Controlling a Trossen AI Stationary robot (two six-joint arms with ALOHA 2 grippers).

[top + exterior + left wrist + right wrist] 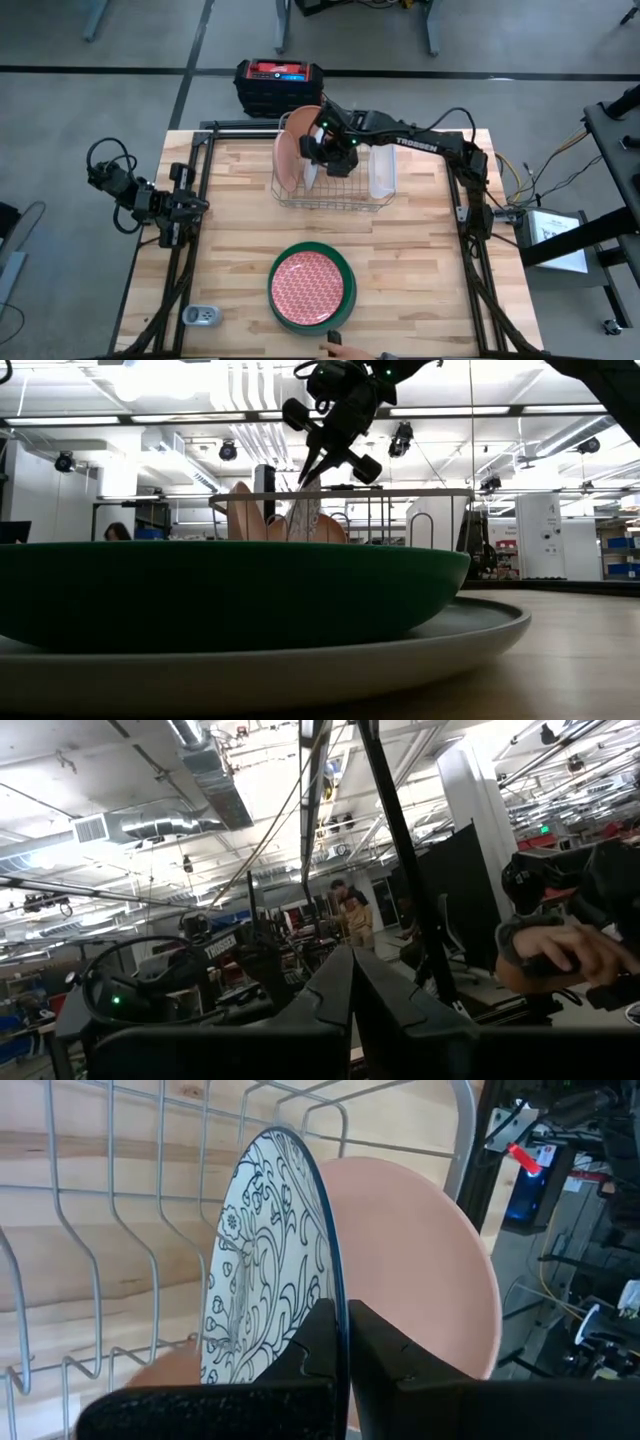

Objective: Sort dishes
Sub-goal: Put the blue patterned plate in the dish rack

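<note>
**Patterned plate going in on edge**

Right gripper (340, 1342) sits over the rack (335, 180), fingers clamped on the rim of a blue-and-white plate (262, 1270). That plate stands upright in the wires, beside a pink plate (420, 1270). The red plate (309, 283) lies flat on the green plate. Left gripper (190, 205) waits at the left edge, fingers closed.

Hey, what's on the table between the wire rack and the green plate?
Nothing: in the high view only bare wood separates the rack from the green plate that holds the red patterned plate.
</note>
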